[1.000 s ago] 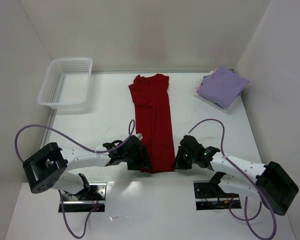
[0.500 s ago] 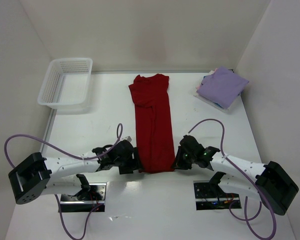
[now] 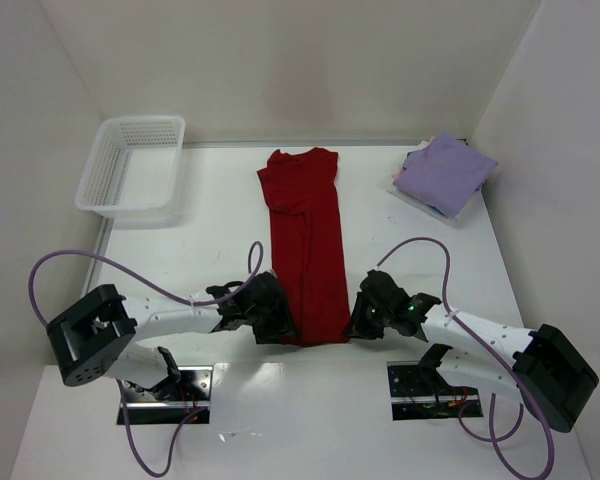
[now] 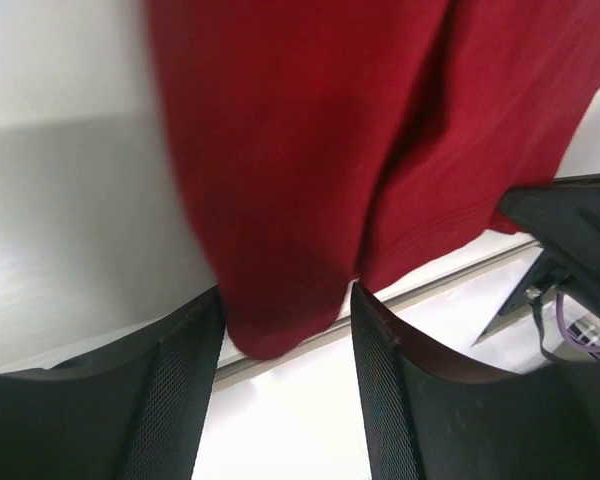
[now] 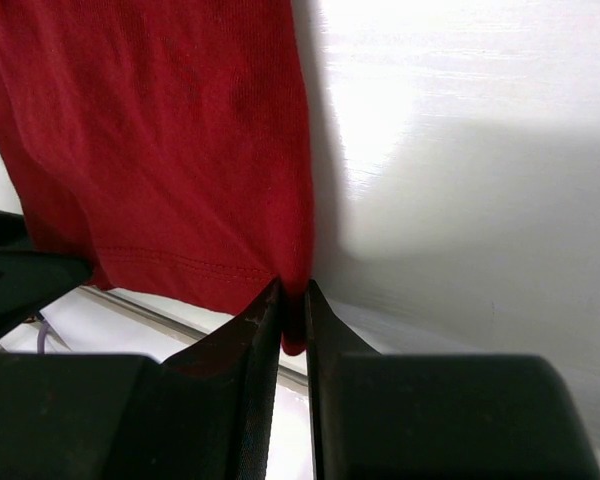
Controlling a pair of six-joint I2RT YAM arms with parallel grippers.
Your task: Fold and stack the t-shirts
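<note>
One dark red t-shirt (image 3: 305, 240) is laid flat in the middle of the table (image 3: 210, 225), folded lengthwise into a single narrow strip, with the collar toward the far edge and the hem toward the two arm bases. Two grippers are placed at that near hem, one at each corner.

The left gripper (image 3: 280, 325) is set at the left corner. Its two fingers (image 4: 175, 390) are spread apart, and the rounded corner of the cloth is seen lying in the gap between them, not pinched. The right gripper (image 3: 355, 322) is set at the right corner. Its two fingers (image 5: 255, 330) are pressed nearly together, and the hem edge of the red cloth is clamped between them.

One lavender t-shirt (image 3: 442, 172), folded square, is seen at the far right corner of the table, well apart from the red one. It is laid on top of a small pile, and pink and blue edges are visible beneath it. The number of shirts under it cannot be counted.

One white mesh basket (image 3: 140, 121) is placed at the far left corner.
</note>
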